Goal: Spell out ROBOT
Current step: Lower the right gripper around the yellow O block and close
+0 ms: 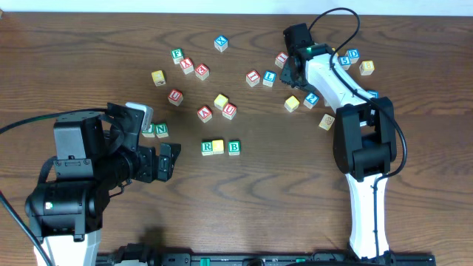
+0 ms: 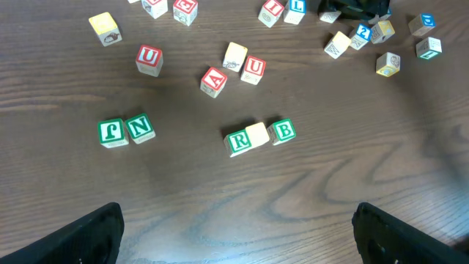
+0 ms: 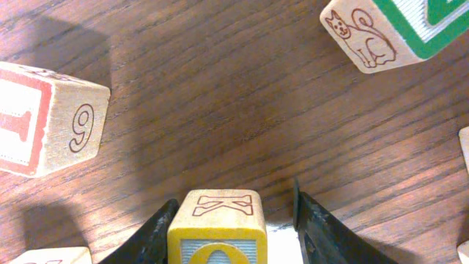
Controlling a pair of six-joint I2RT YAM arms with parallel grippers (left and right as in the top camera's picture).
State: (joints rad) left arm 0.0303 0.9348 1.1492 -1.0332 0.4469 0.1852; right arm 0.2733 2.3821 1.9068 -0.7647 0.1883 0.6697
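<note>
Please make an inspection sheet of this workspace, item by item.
Surface: dark wood table, no spills seen.
Job's things: R cube, yellow cube and B cube stand in a row; another yellow block sits inside the right hand.
Clutter: red A cube, green N cube and many more, scattered.
Hands: left hand open, empty; right hand open around the block.
Cables: black cable loops near the far edge.
Surroundings: nothing seen.

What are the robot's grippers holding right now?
Nothing yet. The right gripper straddles the yellow block by its sides, a gap showing on one side. The left gripper is open and empty.
</note>
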